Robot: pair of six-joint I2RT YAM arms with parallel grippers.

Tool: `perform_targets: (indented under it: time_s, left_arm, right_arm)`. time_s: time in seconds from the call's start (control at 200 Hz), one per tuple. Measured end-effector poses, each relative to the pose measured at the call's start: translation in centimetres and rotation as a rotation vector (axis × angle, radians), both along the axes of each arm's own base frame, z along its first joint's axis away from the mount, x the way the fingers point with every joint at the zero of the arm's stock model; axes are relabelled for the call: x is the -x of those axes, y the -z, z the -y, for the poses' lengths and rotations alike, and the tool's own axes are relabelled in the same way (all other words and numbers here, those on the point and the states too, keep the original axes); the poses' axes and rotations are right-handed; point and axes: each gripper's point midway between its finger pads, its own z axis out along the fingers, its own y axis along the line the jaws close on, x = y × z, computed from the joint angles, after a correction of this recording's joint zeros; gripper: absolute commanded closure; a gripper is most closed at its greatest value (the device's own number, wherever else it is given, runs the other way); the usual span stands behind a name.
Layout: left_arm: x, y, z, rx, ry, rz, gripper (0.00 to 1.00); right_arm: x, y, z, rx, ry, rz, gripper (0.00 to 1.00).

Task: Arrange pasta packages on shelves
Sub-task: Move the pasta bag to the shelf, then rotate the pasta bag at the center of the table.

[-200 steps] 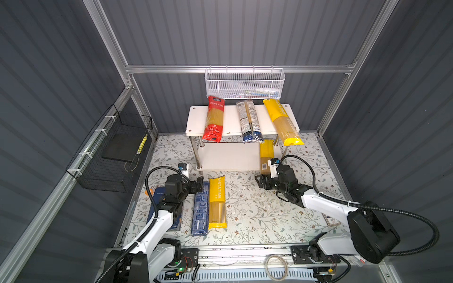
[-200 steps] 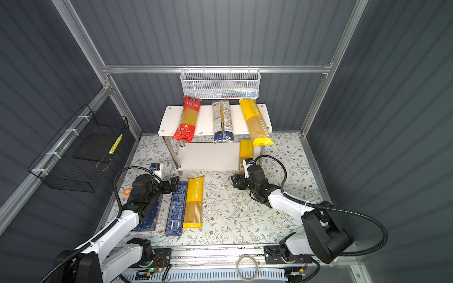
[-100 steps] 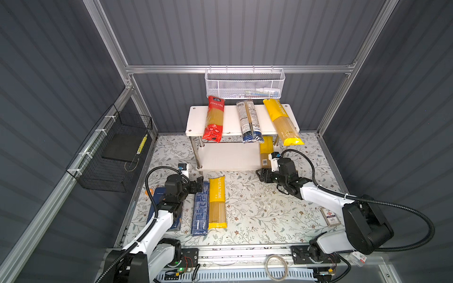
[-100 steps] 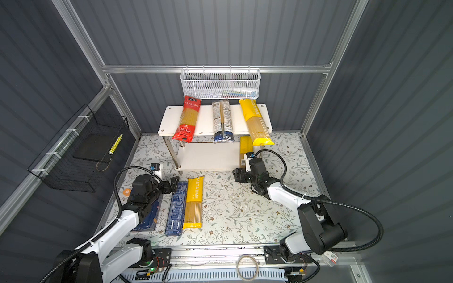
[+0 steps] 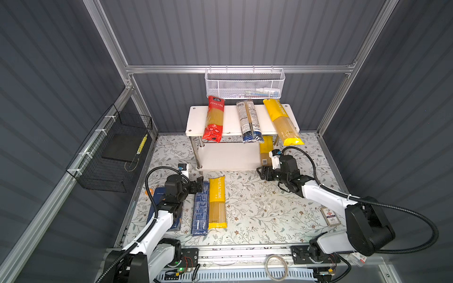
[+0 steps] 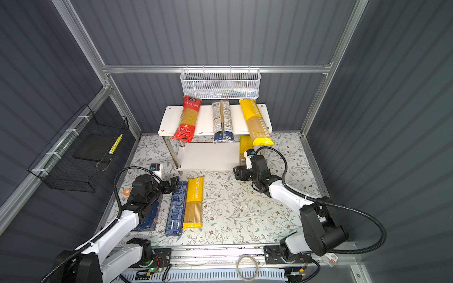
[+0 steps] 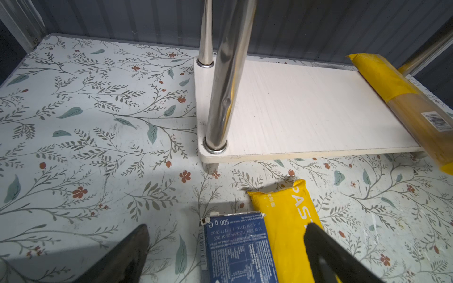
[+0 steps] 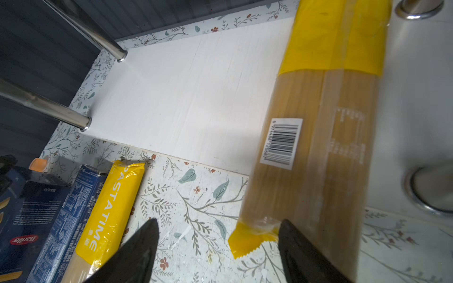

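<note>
The shelves (image 5: 230,121) carry a red pack (image 5: 213,120), a clear/dark-blue pack (image 5: 248,121) and a yellow pack (image 5: 282,121) on the top board. Another yellow pack (image 5: 266,152) (image 8: 318,122) lies on the right end of the lower board (image 7: 306,110), overhanging the front edge. My right gripper (image 5: 262,173) (image 8: 219,221) stands open at that overhanging end; one finger is beside the pack and nothing is gripped. My left gripper (image 5: 200,184) (image 7: 226,226) is open above the far ends of the narrow dark-blue box (image 5: 199,213) and a yellow bag (image 5: 217,203). The Barilla box (image 5: 157,196) lies under the left arm.
A white mesh basket (image 5: 245,84) hangs on the back rail above the shelves. A black wire basket (image 5: 110,152) hangs on the left wall. A small printed card box (image 5: 331,215) lies at the right of the floral mat. A cable coil (image 5: 275,267) sits at the front rail.
My right gripper has moved in toward the shelves' front edge and turned leftward, its jaws a little wider. The yellow pack on the lower board has slid slightly further back. The left arm is still.
</note>
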Motion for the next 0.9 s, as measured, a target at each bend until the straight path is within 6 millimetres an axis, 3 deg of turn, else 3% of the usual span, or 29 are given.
perform_targets:
  time_s: [0.12, 0.28, 0.41, 0.515, 0.705, 0.9]
  left_arm:
    - [0.0, 0.1, 0.0, -0.001, 0.0, -0.004, 0.01]
    - [0.0, 0.2, 0.0, -0.001, 0.0, -0.006, 0.01]
    - [0.0, 0.2, 0.0, -0.001, -0.001, -0.006, 0.01]
    - [0.0, 0.2, 0.0, -0.002, -0.001, -0.006, 0.01]
    - [-0.1, 0.2, -0.1, -0.005, -0.007, -0.005, 0.01]
    - [-0.1, 0.2, -0.3, -0.008, -0.014, -0.003, 0.01]
  right_arm:
    - [1.8, -2.9, -0.4, -0.021, -0.017, 0.055, 0.2]
    - [6.5, -5.3, -3.3, -0.036, -0.092, 0.097, 0.2]
    - [10.1, -4.4, -4.9, -0.025, -0.135, 0.066, 0.2]
    - [11.5, -2.8, -6.0, 0.006, -0.146, 0.02, 0.19]
    - [12.7, 1.0, -9.0, 0.128, -0.176, -0.112, 0.15]
    - [13.0, 1.0, -14.2, 0.138, -0.233, -0.159, 0.13]
